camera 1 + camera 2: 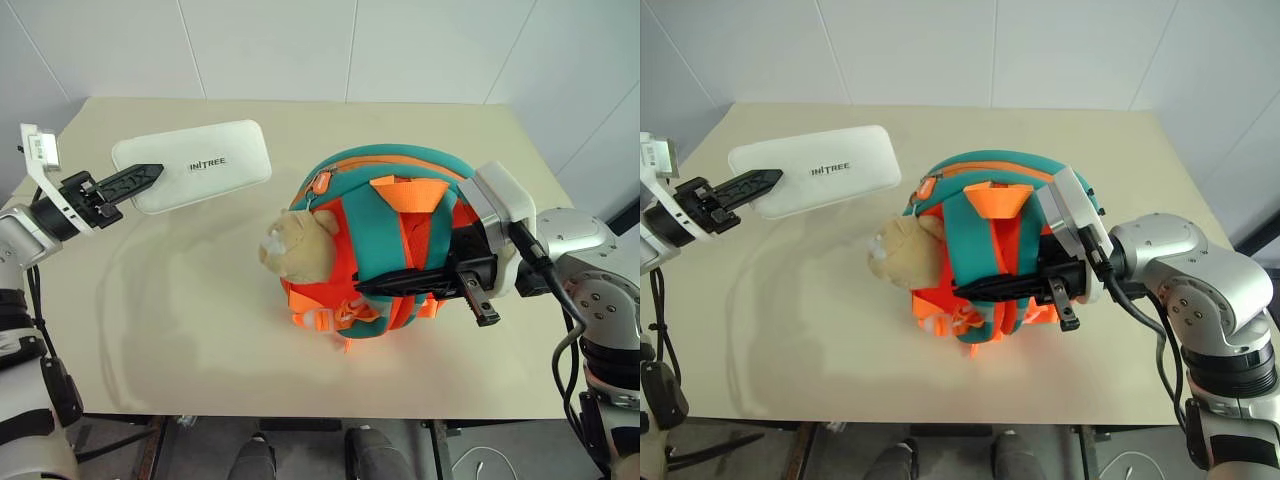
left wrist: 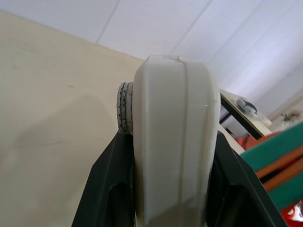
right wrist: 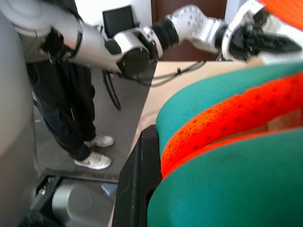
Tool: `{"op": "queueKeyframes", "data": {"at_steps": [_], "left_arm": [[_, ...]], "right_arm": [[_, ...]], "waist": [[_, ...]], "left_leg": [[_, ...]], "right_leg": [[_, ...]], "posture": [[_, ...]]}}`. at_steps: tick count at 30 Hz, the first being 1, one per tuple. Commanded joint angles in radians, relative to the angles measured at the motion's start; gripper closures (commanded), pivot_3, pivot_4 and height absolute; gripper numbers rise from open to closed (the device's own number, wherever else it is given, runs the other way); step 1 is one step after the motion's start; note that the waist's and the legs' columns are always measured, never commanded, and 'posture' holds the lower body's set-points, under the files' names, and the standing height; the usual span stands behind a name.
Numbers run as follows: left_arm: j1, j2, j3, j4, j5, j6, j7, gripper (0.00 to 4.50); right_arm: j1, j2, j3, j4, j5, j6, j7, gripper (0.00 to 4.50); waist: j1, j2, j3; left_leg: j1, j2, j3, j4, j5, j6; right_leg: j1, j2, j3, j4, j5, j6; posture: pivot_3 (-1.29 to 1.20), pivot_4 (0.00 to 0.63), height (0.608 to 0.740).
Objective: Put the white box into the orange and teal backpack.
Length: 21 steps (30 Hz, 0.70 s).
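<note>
The beige table [image 1: 200,330] takes up most of the head views, its bare top running from the left edge to the right.

Right of centre on it is the orange and teal backpack [image 1: 385,235], domed up with its straps toward the camera and its zip line curving over the far upper side. It looks propped that way so the opening can be reached, though I can't make out from here whether the zip is undone.

In the upper left is the white box [image 1: 195,165], a flat case with dark lettering, lifted off the table and well apart from the bag; its shadow falls on the tabletop below. It is held out nearly level, probably so its thin edge can slide into the bag.

The right gripper [image 1: 985,289] lies across the front of the pack at lower centre, fingers pinched tight on a teal strap; the right wrist view shows teal and orange webbing lying against its finger [image 3: 135,184]. That grip likely steadies the bag.

The left gripper [image 1: 140,178] comes in from the left edge, clamped narrowly on the box's near end; the left wrist view shows the case's edge wedged between both fingers [image 2: 106,184].

A tan plush toy [image 1: 298,243] hangs on the bag's left side.
</note>
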Motion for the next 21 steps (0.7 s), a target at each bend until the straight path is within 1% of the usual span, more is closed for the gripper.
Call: {"op": "queueKeyframes", "data": {"at_steps": [1,6,10,13,17,21], "left_arm": [[0.037,0.026,0.091,-0.114,-0.082,-0.090,-0.139,3.18],[0.106,0.034,0.180,-0.178,-0.156,-0.110,-0.218,3.18],[0.128,0.033,0.207,-0.209,-0.196,-0.104,-0.235,3.18],[0.156,0.040,0.189,-0.259,-0.221,-0.068,-0.253,3.18],[0.164,0.011,0.176,-0.327,-0.266,-0.029,-0.233,3.18],[0.180,-0.006,0.127,-0.409,-0.297,0.019,-0.207,3.18]], "right_arm": [[-0.001,-0.025,-0.012,0.014,-0.038,-0.054,0.032,4.50],[0.004,-0.025,-0.003,0.042,-0.075,-0.074,0.040,4.50],[0.004,-0.016,0.002,0.050,-0.088,-0.080,0.040,4.50],[0.007,-0.011,0.007,0.061,-0.096,-0.082,0.041,4.50],[0.017,-0.006,0.014,0.073,-0.113,-0.093,0.043,4.50],[0.025,-0.004,0.018,0.072,-0.119,-0.096,0.041,4.50]], "waist": [[0.001,0.000,0.000],[0.003,0.000,0.000],[0.003,0.000,0.000],[0.004,0.000,0.000],[0.005,0.000,0.000],[0.004,0.000,0.000]], "left_leg": [[0.000,0.000,0.000,0.000,0.000,0.000],[0.000,0.000,0.000,0.001,0.000,0.000],[0.001,0.000,0.001,0.002,0.000,0.000],[0.001,0.000,0.001,0.003,0.000,0.000],[0.001,0.000,0.001,0.003,0.000,0.000],[0.001,0.000,0.001,0.003,0.000,0.001]], "right_leg": [[0.000,0.000,0.000,0.000,0.000,0.000],[0.001,0.000,0.000,0.000,0.000,0.000],[0.001,0.000,0.000,0.001,0.000,0.000],[0.002,0.000,0.000,0.001,0.000,0.000],[0.002,0.000,0.000,0.001,0.000,0.000],[0.002,0.000,0.000,0.000,0.000,0.000]], "posture": [[0.00,0.150,0.740],[0.00,0.150,0.740],[0.00,0.150,0.740],[0.00,0.150,0.740],[0.00,0.150,0.740],[0.00,0.150,0.740]]}}
